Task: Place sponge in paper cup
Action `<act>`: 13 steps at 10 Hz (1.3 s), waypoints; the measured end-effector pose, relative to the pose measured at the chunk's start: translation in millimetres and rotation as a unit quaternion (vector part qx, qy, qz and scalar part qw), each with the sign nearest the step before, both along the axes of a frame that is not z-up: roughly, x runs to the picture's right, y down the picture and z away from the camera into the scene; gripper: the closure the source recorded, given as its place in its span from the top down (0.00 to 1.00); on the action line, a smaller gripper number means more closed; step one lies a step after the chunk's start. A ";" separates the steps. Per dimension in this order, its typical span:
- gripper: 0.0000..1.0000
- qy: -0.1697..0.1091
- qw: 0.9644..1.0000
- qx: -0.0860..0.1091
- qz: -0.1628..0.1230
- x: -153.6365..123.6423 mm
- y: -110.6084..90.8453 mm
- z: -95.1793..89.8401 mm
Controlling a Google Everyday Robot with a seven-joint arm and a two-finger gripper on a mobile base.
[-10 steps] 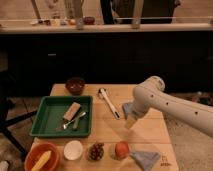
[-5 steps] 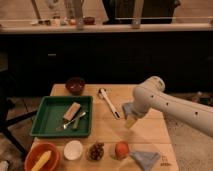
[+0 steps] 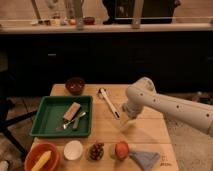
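We see a kitchen-like test room: a long dark counter (image 3: 100,29) stands behind a light wooden table (image 3: 150,137) carrying a round orange fruit (image 3: 121,149); the gripper (image 3: 126,123) hangs spread above this table.

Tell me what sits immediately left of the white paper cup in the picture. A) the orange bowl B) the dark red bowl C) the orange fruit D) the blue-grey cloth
A: the orange bowl sits beside the paper cup on its left; the hand hangs over the table right of the green tray.

One green tray (image 3: 47,117) holds one tan block (image 3: 72,111), and around it are two bowls (dark red bowl (image 3: 75,85), orange bowl (image 3: 31,156)), one paper cup (image 3: 73,150), one orange fruit (image 3: 121,149), one cloth (image 3: 145,159) and, to its right, one gripper (image 3: 125,124).
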State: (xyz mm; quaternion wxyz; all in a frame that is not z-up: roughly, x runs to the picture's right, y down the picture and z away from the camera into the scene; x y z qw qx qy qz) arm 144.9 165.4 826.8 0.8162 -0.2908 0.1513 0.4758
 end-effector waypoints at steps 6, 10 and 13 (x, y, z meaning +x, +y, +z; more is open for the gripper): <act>0.80 0.068 0.996 -0.004 0.053 11.4 -5.5 42.3; 0.80 0.085 0.994 -0.009 0.073 22.1 -4.0 52.9; 0.80 0.083 0.994 -0.006 0.076 18.8 -11.4 60.0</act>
